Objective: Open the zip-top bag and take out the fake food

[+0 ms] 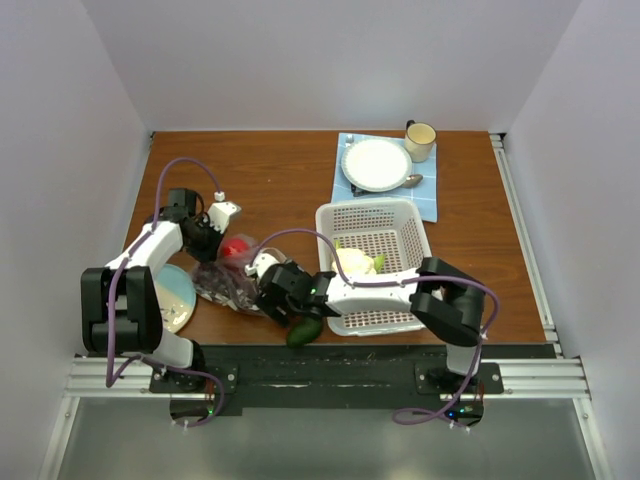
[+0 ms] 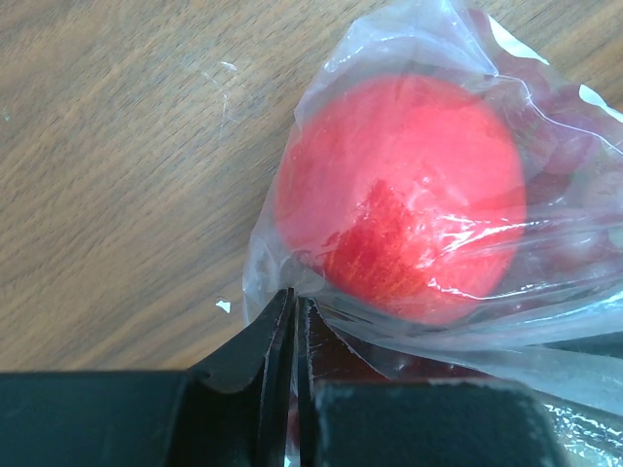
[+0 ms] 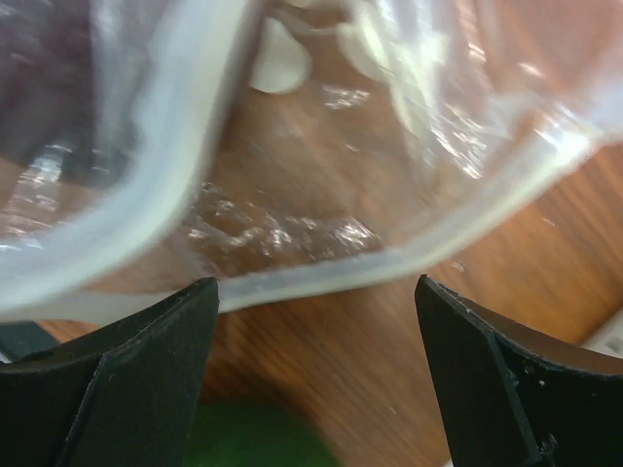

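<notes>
Left tool (image 2: 294, 297) pinches the zip-top bag (image 2: 389, 39) beside the red fruit (image 2: 409, 195); right tool (image 3: 316, 287) stands wide apart.

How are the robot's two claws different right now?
The left gripper is pinched shut on the zip-top bag beside the red fruit; the right gripper stands wide open, gripping nothing. The left holds a thin edge; the right faces the zip strip. Both are black.
</notes>
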{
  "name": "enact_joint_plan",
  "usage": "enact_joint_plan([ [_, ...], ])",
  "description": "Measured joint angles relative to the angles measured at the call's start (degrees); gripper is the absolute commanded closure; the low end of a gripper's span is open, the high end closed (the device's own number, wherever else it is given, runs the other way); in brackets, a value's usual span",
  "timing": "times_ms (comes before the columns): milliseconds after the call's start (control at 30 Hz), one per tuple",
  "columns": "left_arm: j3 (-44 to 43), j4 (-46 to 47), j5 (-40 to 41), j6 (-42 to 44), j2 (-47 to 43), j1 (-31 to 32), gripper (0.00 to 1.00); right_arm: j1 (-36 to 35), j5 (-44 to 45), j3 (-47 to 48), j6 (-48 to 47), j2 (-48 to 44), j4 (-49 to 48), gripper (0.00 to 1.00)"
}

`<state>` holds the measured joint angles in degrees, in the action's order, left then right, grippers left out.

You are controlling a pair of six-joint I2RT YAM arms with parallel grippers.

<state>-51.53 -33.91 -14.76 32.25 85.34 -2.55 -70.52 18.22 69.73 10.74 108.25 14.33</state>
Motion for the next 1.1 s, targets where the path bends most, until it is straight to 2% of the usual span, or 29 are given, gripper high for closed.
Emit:
enact_joint_plan([
  [133, 0.0, 0.0, 0.0, 0.0, 0.0, 0.0, 0.89, -0.1, 1.9, 0.0, -0.4, -2.9, 2.2, 0.12],
  [300, 0.0, 0.0, 0.0, 0.0, 0.0, 0.0, 0.89, -0.1, 1.4, 0.0, -3.3, -11.1, 4.7, 0.19],
  [400, 0.0, 0.1, 0.0, 0.0, 0.0, 0.0, 0.89, -0.3, -2.0, -1.7, -4.0, -17.7, 4.4, 0.2],
  [533, 0.3, 0.4, 0.0, 0.0, 0.0, 0.0, 0.89, -2.1, -9.9, -9.3, -5.6, -30.2, 5.0, 0.17],
  [600, 0.3, 0.4, 0.0, 0.0, 0.0, 0.0, 0.89, -3.1, -12.2, -9.6, -6.6, -32.5, 7.2, 0.18],
  [900, 0.3, 0.4, 0.0, -0.1, 0.0, 0.0, 0.89, -5.9, -19.5, -9.7, -8.2, -30.7, 13.9, 0.21],
  [1100, 0.3, 0.4, 0.0, -0.1, 0.0, 0.0, 0.89, -7.8, -19.4, -9.6, -10.3, -24.2, 13.5, 0.12],
])
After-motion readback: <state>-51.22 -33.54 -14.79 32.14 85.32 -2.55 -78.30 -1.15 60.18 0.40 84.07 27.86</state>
